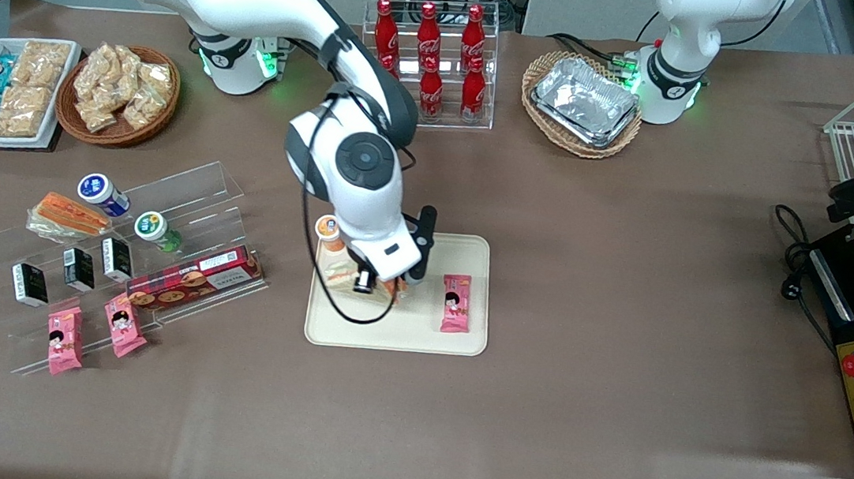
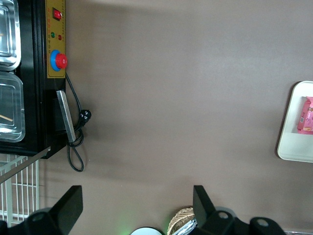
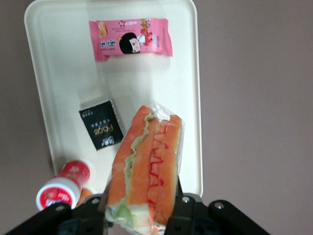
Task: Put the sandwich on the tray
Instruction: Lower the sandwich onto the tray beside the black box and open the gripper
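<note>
Even, bright overhead light fills all three views. On the brown table point(image 1: 628, 292) shadows are soft and faint; a dim one lies under the working arm on the tray point(image 1: 393, 335). The foil trays point(image 1: 586, 101) throw white glare. Green lamps glow at both arm bases. In the right wrist view the tray's cream surface is nearly washed out, the sandwich point(image 3: 146, 166) wrap glints, and the pincer point(image 3: 139, 208), closed on it, shows dark and soft-edged. The front view stays sharp.
</note>
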